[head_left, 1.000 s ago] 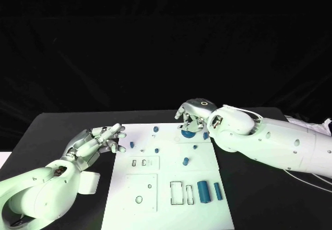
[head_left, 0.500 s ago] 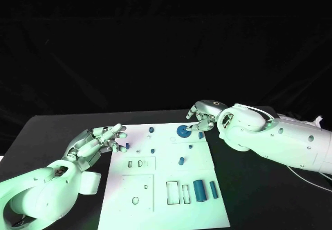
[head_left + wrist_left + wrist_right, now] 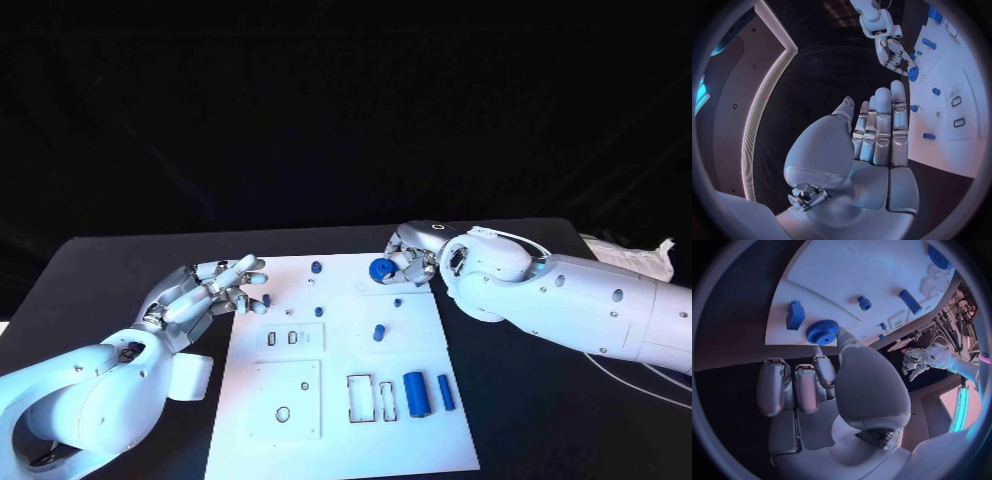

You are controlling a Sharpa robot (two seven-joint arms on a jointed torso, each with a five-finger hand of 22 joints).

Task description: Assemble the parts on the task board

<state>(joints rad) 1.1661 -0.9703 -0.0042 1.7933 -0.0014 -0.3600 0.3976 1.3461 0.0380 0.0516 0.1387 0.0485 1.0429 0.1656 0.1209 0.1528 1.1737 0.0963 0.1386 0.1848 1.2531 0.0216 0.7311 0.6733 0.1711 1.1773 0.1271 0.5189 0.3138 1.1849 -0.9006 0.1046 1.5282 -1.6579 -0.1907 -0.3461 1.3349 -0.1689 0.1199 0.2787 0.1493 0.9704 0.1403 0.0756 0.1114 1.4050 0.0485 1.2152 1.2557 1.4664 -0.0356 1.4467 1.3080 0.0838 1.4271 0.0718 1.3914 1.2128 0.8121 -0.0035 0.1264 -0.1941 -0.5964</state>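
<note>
While the right hand [image 3: 411, 262] is working at the far right part of the task board [image 3: 346, 400], it is touching a blue gear [image 3: 382, 268] with its fingers [image 3: 824, 371]; from the right wrist view one finger is resting against the rim of the gear, and the other fingers are curling in beside it. I cannot tell for sure whether the gear is being pinched or only pressed, but it is looking more like a guiding touch than a full grip.

Compared with one second ago, the right hand is still close against the gear, much as before, and most of the gear is still showing. The whole picture has also shifted, so the camera has moved and I am not counting that as movement of the board. My judgement is that the gear is still lying beside its empty round outline, and the hand is only starting to grasp it.

The left hand [image 3: 202, 295] is hovering at the left edge of the board with its fingers [image 3: 882, 125] stretched and apart, holding nothing, much as it was before.

Other parts are waiting: a blue cylinder [image 3: 418, 393] and a thinner blue pin [image 3: 446, 392] are lying at the near right of the board, beside two empty rectangular slots [image 3: 374, 396], and a small blue peg [image 3: 379, 332] is standing near the middle. So the assembling is looking far from complete.
</note>
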